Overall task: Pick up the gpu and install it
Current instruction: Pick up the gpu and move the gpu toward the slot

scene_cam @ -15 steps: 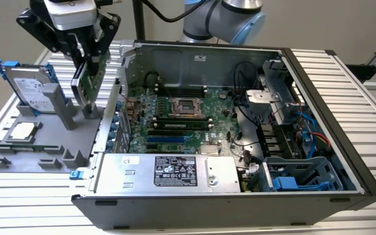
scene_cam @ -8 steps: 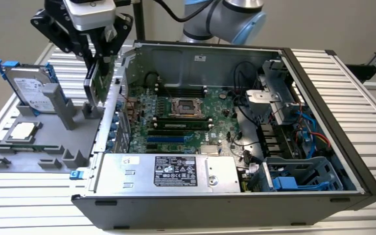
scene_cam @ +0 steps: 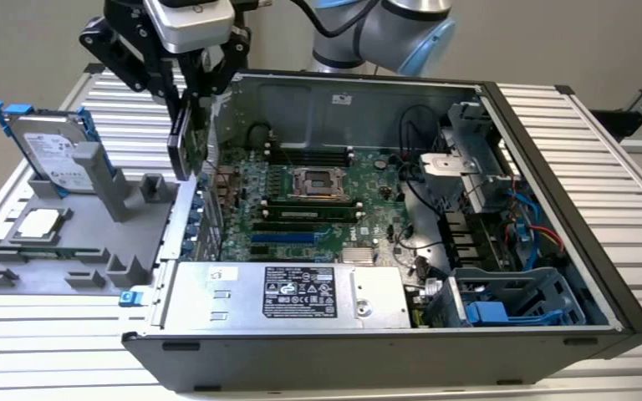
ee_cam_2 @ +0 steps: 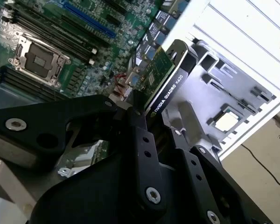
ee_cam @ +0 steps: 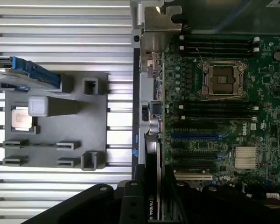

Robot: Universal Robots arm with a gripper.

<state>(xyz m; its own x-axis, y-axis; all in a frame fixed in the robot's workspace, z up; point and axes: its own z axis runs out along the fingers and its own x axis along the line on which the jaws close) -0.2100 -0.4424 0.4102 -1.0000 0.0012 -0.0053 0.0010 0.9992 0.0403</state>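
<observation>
Gripper (ee_cam_2: 151, 119) fingers clamped on the gpu (ee_cam_2: 165, 77), which hangs at the case wall (ee_cam: 136, 84); best held upright, square to the motherboard (ee_cam_2: 79, 70) slots

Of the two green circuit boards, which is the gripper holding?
The thin green card with a black face, clamped in the gripper; the large green motherboard lies inside the case.

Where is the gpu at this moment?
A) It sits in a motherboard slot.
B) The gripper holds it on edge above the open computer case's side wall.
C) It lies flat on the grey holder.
B: the gripper is shut on the gpu, which hangs upright above the side wall of the computer case, in no slot.
</observation>
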